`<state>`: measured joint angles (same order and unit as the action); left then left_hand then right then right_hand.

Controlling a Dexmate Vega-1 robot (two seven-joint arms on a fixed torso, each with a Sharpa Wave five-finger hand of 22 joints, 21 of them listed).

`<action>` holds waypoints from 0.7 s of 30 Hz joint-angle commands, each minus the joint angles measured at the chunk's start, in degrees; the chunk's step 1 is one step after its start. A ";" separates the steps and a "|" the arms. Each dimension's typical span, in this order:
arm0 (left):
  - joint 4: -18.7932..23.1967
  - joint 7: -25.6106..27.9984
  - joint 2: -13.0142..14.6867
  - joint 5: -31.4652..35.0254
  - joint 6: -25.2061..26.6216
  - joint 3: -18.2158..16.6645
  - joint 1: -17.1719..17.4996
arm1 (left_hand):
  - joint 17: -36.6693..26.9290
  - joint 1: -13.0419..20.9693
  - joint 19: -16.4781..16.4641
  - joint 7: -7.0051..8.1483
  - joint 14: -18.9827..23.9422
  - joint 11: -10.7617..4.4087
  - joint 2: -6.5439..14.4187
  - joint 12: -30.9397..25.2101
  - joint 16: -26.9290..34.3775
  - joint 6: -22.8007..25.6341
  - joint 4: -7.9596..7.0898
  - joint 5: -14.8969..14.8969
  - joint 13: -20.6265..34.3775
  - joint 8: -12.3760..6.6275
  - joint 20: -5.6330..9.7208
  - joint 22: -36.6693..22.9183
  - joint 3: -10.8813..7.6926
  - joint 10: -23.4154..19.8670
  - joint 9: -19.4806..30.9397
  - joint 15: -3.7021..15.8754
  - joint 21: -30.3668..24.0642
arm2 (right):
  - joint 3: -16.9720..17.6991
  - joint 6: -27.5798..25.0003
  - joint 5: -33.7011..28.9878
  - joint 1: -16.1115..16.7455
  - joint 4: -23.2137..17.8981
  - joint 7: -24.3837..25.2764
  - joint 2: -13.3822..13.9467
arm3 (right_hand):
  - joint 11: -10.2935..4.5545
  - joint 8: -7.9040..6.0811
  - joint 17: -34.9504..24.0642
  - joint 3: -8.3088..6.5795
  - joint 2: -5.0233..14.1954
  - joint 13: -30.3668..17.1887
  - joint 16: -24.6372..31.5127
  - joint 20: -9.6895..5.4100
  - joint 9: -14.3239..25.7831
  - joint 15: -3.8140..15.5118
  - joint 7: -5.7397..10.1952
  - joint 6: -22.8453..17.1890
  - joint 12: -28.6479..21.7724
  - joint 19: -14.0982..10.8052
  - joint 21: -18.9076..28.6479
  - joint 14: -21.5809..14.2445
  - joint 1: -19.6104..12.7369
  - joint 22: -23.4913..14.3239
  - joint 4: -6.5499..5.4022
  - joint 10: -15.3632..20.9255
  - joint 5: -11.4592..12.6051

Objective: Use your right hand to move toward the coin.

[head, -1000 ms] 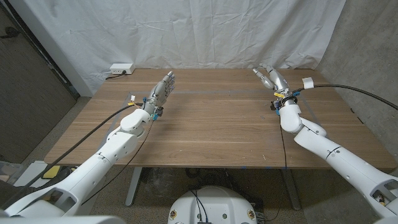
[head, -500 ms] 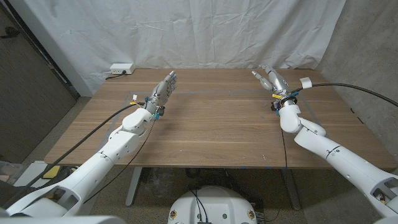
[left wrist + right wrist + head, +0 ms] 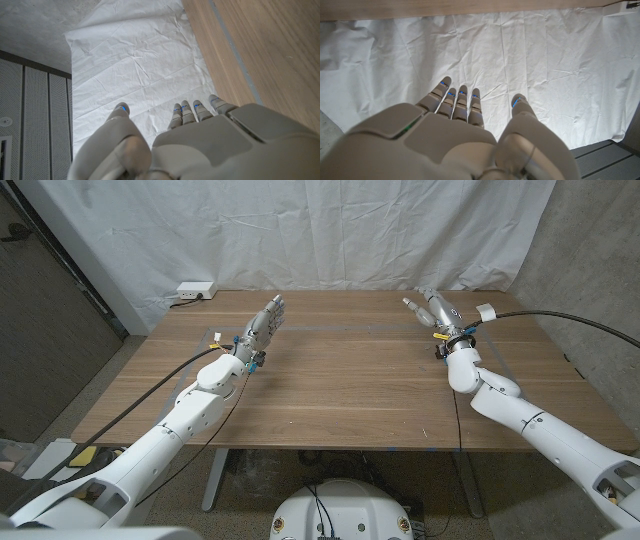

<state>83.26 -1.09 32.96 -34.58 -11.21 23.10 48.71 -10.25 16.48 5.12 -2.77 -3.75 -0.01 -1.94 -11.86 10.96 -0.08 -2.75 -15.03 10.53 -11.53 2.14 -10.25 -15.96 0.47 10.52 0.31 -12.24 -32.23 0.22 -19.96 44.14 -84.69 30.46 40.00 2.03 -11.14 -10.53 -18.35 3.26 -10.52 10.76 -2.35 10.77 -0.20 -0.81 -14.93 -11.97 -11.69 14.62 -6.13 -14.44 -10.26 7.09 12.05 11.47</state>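
My right hand (image 3: 432,310) has edged slightly toward the left hand (image 3: 261,328) since a second ago, over the worktop's (image 3: 350,380) far side | both hands released, fingers extended, grasping nothing | I can't make out the coin, so its position and long axis are undetermined.

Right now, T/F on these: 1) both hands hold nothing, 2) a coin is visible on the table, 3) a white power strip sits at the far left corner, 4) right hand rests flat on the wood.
1) True: the left hand and right hand have their fingers extended, nothing in them.
2) False: no coin can be made out on the table.
3) True: the power strip sits there.
4) False: the right hand is raised, fingers pointing toward the white backdrop.
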 commanded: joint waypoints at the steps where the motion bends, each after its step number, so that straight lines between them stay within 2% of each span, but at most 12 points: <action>1: -0.15 -0.15 0.10 -0.31 0.29 -0.10 -0.10 | -0.22 0.80 -0.34 -0.01 0.24 -0.21 0.04 0.11 -0.16 0.37 -0.01 0.24 0.21 0.12 3.24 -0.17 -0.02 -0.19 0.12 -0.29 0.29 | -2.22 -4.02 -2.76 -1.36 0.58 -0.32 0.05 | -0.05 0.11 -0.17 -0.06 0.06 -0.19 -0.12 -0.95 0.23 0.03 0.26 0.05 -0.07 0.13 -0.18 0.20 -0.34 -0.27 0.14 -0.23 0.27; 8: -0.29 -0.38 0.27 -0.30 0.54 -0.05 -0.29 | -0.22 0.84 -0.34 0.07 0.22 -0.25 0.09 0.12 -0.18 0.41 0.00 0.33 0.22 0.12 3.23 -0.17 0.04 -0.23 0.12 -0.33 0.32 | -3.18 -5.33 -3.95 -1.88 0.88 -0.01 0.20 | -0.31 0.44 -0.17 -0.08 0.13 -0.19 -0.08 -0.94 0.24 -0.03 0.68 1.06 -0.06 0.08 -0.31 0.17 -0.33 -0.27 0.12 -0.31 0.26; 13: 0.02 -0.38 0.51 -0.35 0.91 -0.08 -0.25 | -0.22 0.87 -0.36 0.09 0.25 -0.36 0.14 0.10 -0.17 0.43 0.00 0.40 0.22 0.13 3.08 -0.17 0.08 -0.31 0.12 -0.31 0.32 | -3.51 -5.79 -4.09 -2.05 0.86 -0.12 0.36 | -0.84 1.05 -0.15 -0.10 0.15 -0.19 -0.03 -0.77 0.24 0.03 3.59 3.81 -0.05 0.08 -0.65 0.09 -0.42 -0.29 0.17 -0.41 0.24; 21: 0.37 -0.03 0.49 -0.53 1.22 -0.17 -0.08 | -0.23 0.91 -0.40 0.30 0.26 -0.37 0.21 0.15 -0.17 0.30 0.01 0.51 0.22 0.21 3.05 -0.18 0.14 -0.25 0.12 -0.26 0.33 | -4.24 -6.00 -4.62 -2.57 1.46 -0.05 0.41 | -1.84 1.43 -0.13 -0.09 0.15 -0.19 0.24 -0.70 0.26 0.27 3.98 6.82 -0.06 -0.73 -0.66 -0.74 -0.46 -0.30 0.20 -0.50 0.23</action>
<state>83.16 -1.37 33.39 -34.79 -10.42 23.10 48.50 -10.25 16.70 4.90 -2.46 -3.56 -0.01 -1.72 -11.86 10.97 0.23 -2.75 -14.60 10.53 -11.53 1.92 -10.25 -15.97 0.47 10.52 0.12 -12.24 -35.39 -4.84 -23.62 42.27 -83.86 30.29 40.28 1.10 -9.94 -10.52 -18.35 3.26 -10.51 10.76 -2.35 10.77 -0.21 3.11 -9.20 -11.97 -11.70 13.97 -6.13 -14.44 -10.26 7.09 11.15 11.47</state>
